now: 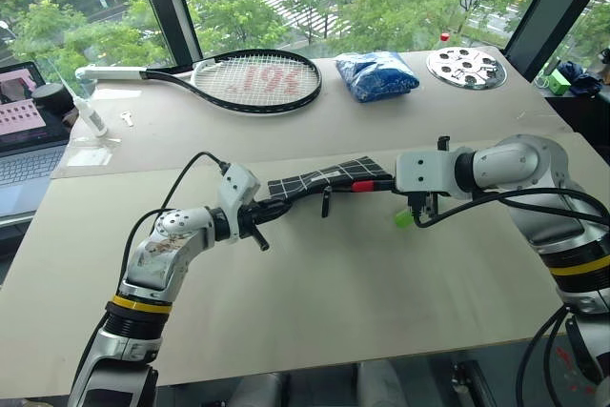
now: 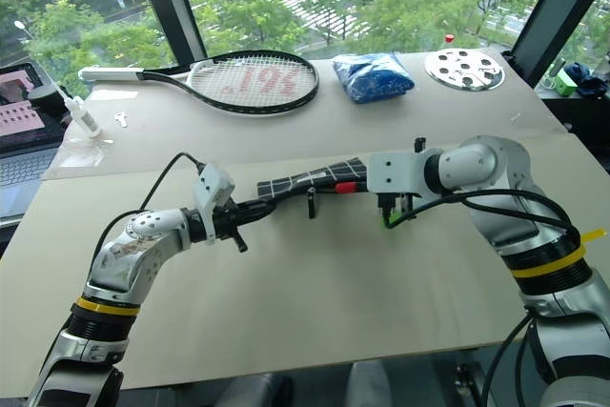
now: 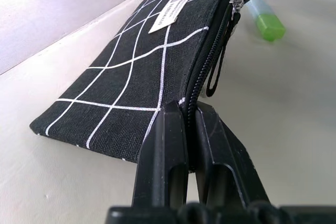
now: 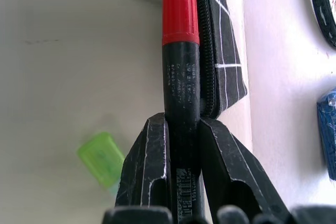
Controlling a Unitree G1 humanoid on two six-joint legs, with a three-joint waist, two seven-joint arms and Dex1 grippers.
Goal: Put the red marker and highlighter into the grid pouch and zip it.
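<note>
Status: task underway, nothing stowed yet. Left gripper [image 3: 190, 129] clamped on near-left corner of grid pouch [image 1: 329, 178], lifted above table [image 1: 315, 312]. Right gripper [image 4: 182, 129] closed on red marker [image 4: 180, 51], cap meeting pouch's zipper at right end. Highlighter [image 1: 403, 219] lying on table beneath right gripper. Remaining: insert both, zip.

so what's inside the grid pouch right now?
Nothing visible inside the grid pouch; its fabric hides the interior. The red marker is at its opening, held by the right hand. The highlighter lies on the table.
</note>
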